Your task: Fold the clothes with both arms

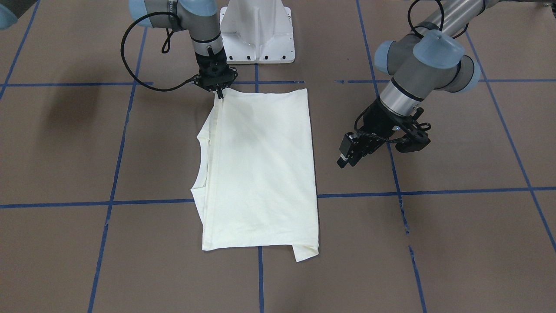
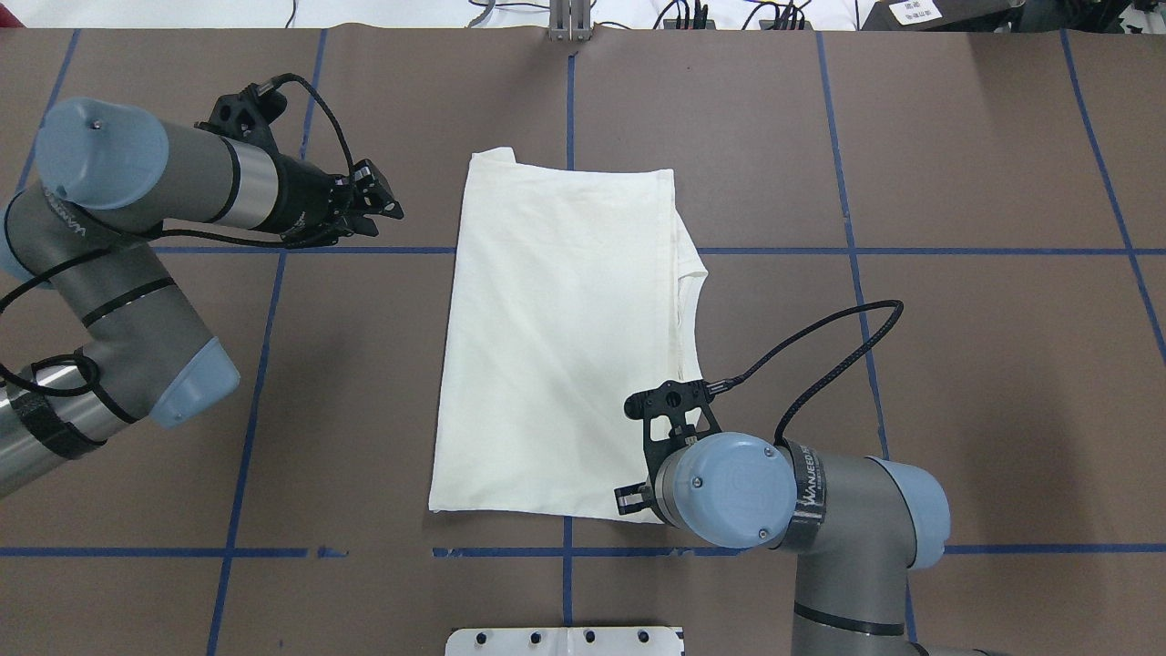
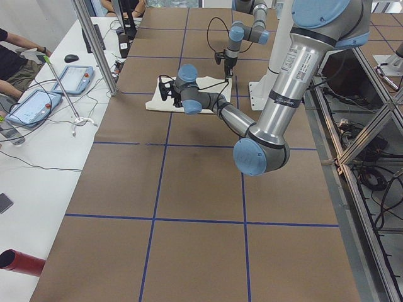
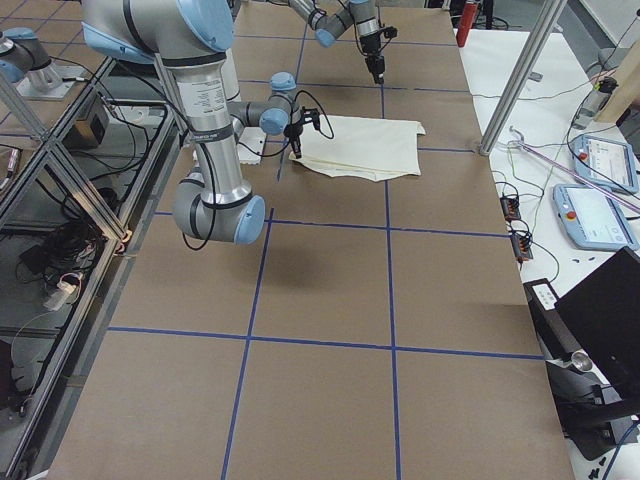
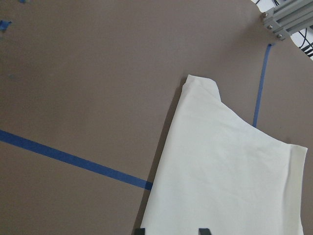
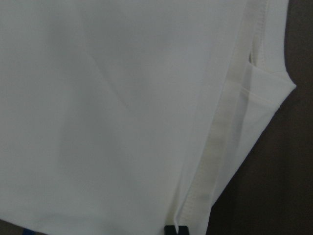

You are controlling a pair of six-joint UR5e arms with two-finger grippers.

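One brown desk [image 1: 456,243], marked with a grid of blue tape lines [image 1: 434,191], is seen carrying everything. Two arms are counted. The left arm [image 1: 402,93] is angled down over the desk on the robot's left side, and the right arm [image 1: 204,26] is held nearly upright just beside the one white pedestal base [image 1: 256,30]. One cream T-shirt [image 1: 265,174] is laid flat near the middle of the desk, folded into a rough rectangle with a plain side turned up. Its curved neck edge [image 1: 204,163] is turned toward the robot's right, and one small folded corner [image 1: 306,252] is left sticking out at the far end. Two grippers are present. The right gripper [image 1: 221,94] is pressed together on the T-shirt's near corner, by the hem, where the cloth is pinched between its fingertips [image 6: 176,230]. The left gripper [image 1: 347,161] is held above the desk, near the T-shirt's opposite long edge but apart from it. In the left wrist view its two fingertips [image 5: 204,230] are shown spread, with nothing gripped between them.
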